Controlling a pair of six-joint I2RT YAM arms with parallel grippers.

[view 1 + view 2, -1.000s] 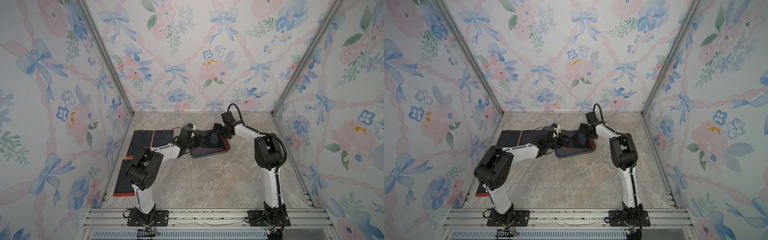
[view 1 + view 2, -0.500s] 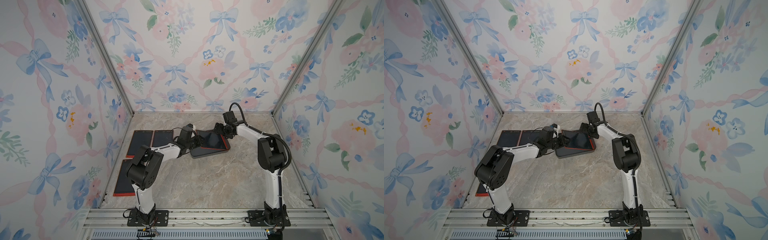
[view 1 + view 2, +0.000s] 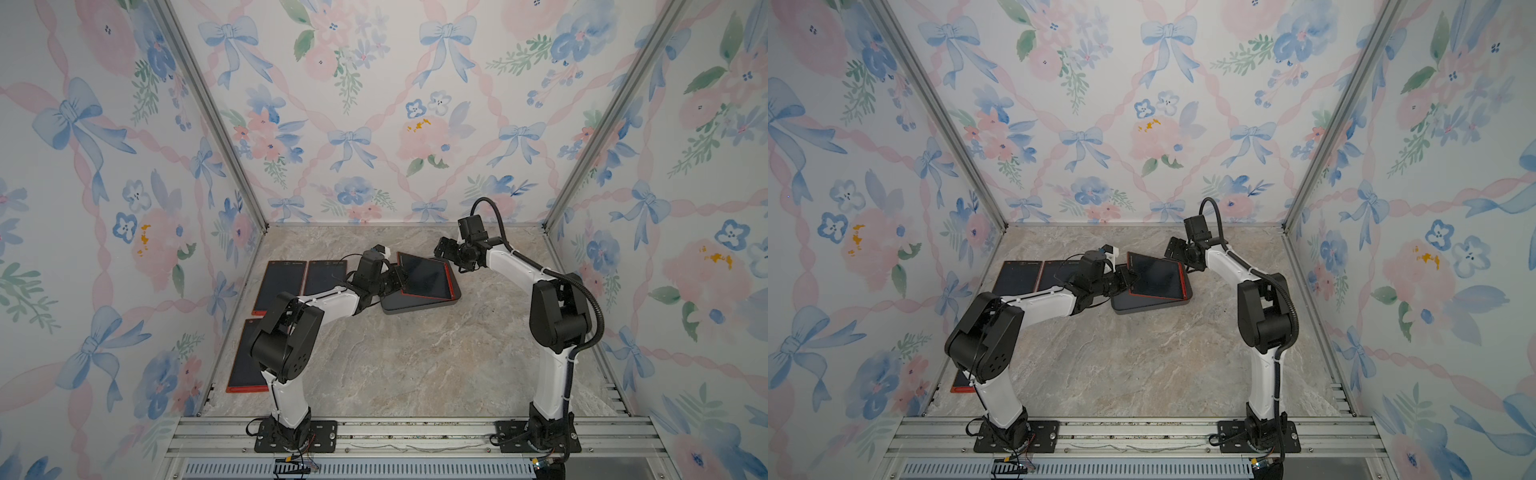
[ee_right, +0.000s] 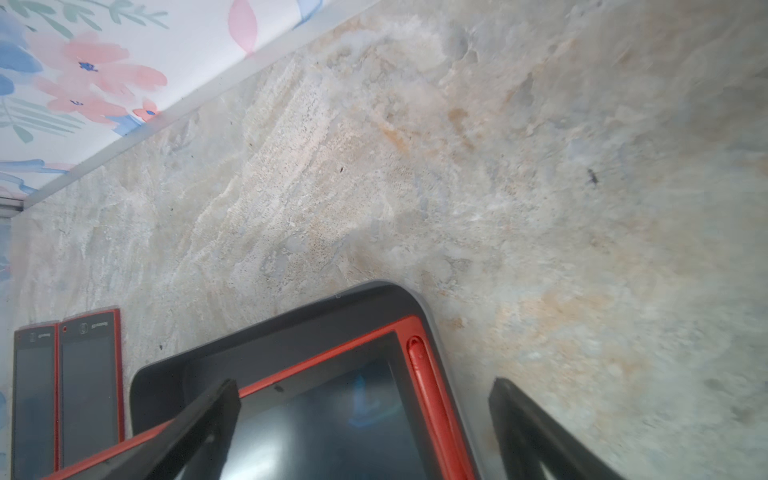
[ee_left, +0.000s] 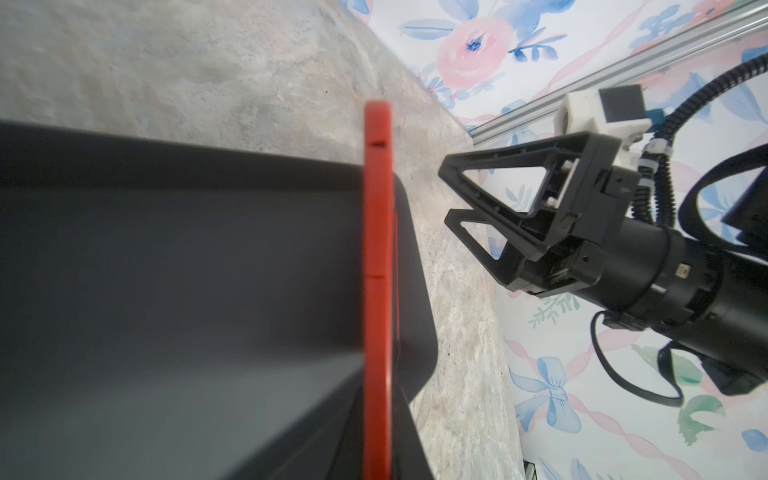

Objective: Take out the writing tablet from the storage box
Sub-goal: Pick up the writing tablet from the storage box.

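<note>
The left gripper (image 3: 394, 279) is clamped on the tablet (image 3: 426, 276) at its left end, and the tablet lies tilted over the box (image 3: 415, 306), long axis pointing at the right gripper (image 3: 441, 250) — wide open, empty, just beside the other end.

The storage box (image 3: 415, 308) is showing smooth, matt dark grey plastic with only a dull sheen. The writing tablet (image 3: 426, 276) is wearing a satin red plastic rim, and its dark screen is looking glossy, throwing back pale reflections in the right wrist view. 3 more tablets (image 3: 280, 286) are showing the same red rims. The desk (image 3: 415, 365) is looking like veined beige stone, matt and faintly grainy. The right claw (image 5: 444, 192) is appearing as matt black plastic, its hose (image 5: 656, 183) as ribbed black plastic. The left arm (image 3: 328, 300) is carrying a smooth white shell. The rails (image 3: 415, 432) are looking like brushed metal; the walls (image 3: 374, 104) are carrying a matt floral print.
</note>
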